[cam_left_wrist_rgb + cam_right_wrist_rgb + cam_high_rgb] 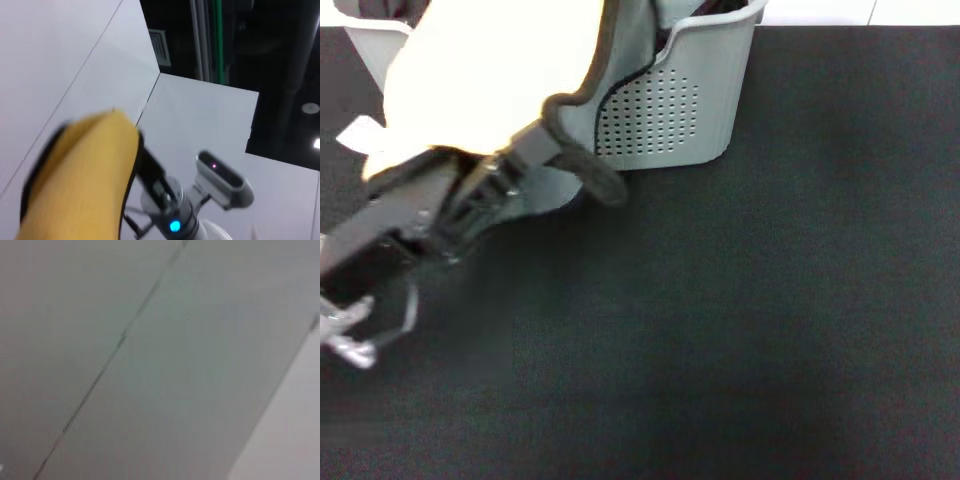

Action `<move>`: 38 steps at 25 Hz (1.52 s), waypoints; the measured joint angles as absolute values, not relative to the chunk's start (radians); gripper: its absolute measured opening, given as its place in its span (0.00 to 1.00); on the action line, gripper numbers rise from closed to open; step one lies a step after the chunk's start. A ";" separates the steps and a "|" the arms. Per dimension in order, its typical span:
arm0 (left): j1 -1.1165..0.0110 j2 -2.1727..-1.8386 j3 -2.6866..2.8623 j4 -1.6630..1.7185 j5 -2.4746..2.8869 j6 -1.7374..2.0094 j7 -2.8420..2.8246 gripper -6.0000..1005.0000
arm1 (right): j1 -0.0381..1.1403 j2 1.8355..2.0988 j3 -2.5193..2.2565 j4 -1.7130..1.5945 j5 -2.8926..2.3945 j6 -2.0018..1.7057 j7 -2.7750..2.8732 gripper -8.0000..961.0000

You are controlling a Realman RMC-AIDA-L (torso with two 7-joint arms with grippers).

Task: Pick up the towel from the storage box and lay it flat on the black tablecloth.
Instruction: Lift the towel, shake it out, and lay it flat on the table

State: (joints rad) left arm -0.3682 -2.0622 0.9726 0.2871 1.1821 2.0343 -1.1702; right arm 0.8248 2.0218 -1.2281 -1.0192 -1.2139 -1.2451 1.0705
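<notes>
The towel (490, 70) hangs in the air over the left half of the storage box (690, 100), close to my head camera. Its pale yellow side faces me; a grey underside and dark stitched edging (585, 165) curl at its lower corner. My left gripper (540, 142) reaches up from the lower left and is shut on the towel's lower edge. In the left wrist view the towel (80, 175) shows as a yellow fold with black edging. The black tablecloth (740, 320) covers the table in front of the box. My right gripper shows in the left wrist view, partly behind the towel.
The box's left wall (365, 45) shows at the top left behind the towel. Loose cables (365, 335) hang from my left arm near the left edge. The right wrist view shows only a plain grey panelled surface (150, 365).
</notes>
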 joint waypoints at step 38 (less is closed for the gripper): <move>-0.470 -1.840 0.981 0.404 1.254 1.926 -1.897 0.02 | 0.210 2.016 -1.362 -1.285 -1.198 -1.431 1.211 0.06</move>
